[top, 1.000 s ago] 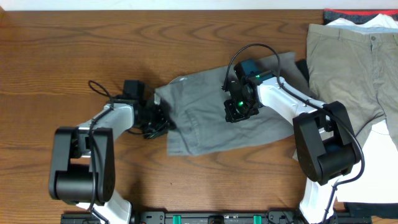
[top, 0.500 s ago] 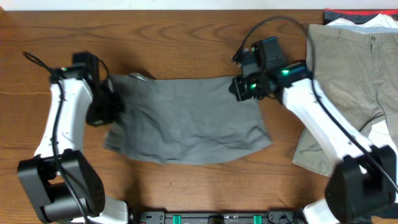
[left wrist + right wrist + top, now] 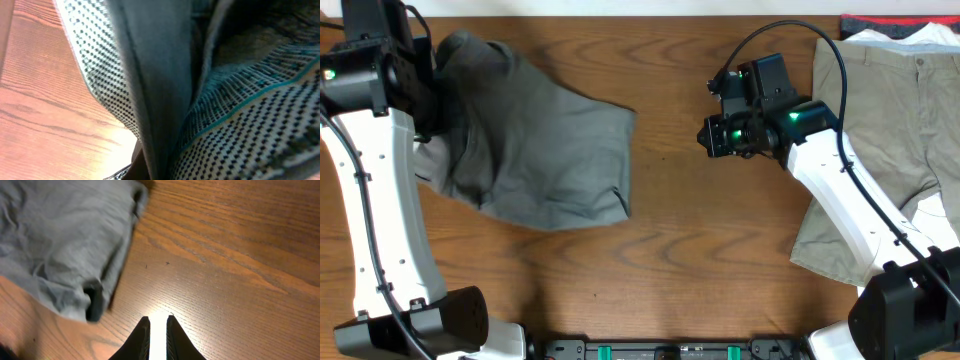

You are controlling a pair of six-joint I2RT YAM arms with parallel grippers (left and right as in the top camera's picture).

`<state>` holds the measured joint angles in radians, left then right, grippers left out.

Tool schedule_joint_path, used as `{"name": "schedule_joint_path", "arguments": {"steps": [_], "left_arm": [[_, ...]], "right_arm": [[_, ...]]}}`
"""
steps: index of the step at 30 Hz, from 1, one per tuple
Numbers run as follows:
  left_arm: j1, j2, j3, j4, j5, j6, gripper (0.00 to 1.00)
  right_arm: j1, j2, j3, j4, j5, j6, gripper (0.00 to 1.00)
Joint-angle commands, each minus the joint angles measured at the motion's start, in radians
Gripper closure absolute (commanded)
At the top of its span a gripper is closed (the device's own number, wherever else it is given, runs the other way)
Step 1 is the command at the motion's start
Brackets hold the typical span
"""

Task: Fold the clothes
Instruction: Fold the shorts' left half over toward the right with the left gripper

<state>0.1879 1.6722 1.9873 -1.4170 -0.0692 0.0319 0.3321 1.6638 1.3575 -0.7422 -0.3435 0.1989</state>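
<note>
The wrinkled grey shorts (image 3: 550,150) lie bunched at the far left of the table, one end lifted. My left gripper (image 3: 428,80) is shut on that lifted end. In the left wrist view, grey cloth (image 3: 160,75) and dotted mesh lining fill the frame and hide most of the fingers (image 3: 145,167). My right gripper (image 3: 706,135) hovers over bare wood right of the shorts, with nothing in it. In the right wrist view its fingers (image 3: 158,330) are nearly together, and the shorts' edge (image 3: 55,240) lies to the upper left.
Khaki-beige trousers (image 3: 880,110) lie at the right side of the table, under the right arm. A white garment (image 3: 935,220) shows beneath them. A red-black garment (image 3: 880,20) lies at the back right edge.
The right gripper has let go of the shorts and stayed near the centre right. The left arm has swung up and far left, dragging the shorts with it.
</note>
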Motion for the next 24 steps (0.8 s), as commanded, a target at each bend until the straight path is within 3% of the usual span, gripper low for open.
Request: {"name": "schedule_joint_path", "arguments": {"steps": [1, 5, 10, 16, 24], "left_arm": [[-0.019, 0.048, 0.010, -0.008, -0.037, 0.039, 0.94], [-0.074, 0.125, 0.010, 0.012, -0.036, 0.028, 0.94], [-0.177, 0.229, 0.010, 0.023, -0.035, -0.070, 0.94], [-0.300, 0.338, 0.010, 0.005, 0.084, -0.233, 0.94], [-0.430, 0.437, 0.008, -0.027, 0.137, -0.295, 0.94]], "right_arm": [[-0.005, -0.003, 0.006, -0.001, 0.003, 0.013, 0.89], [-0.005, -0.003, 0.006, -0.003, 0.003, 0.013, 0.89], [-0.005, -0.003, 0.006, -0.003, 0.003, 0.013, 0.89], [-0.005, -0.003, 0.006, -0.003, 0.006, 0.010, 0.88], [-0.005, -0.003, 0.006, -0.032, 0.060, -0.014, 0.87]]}}
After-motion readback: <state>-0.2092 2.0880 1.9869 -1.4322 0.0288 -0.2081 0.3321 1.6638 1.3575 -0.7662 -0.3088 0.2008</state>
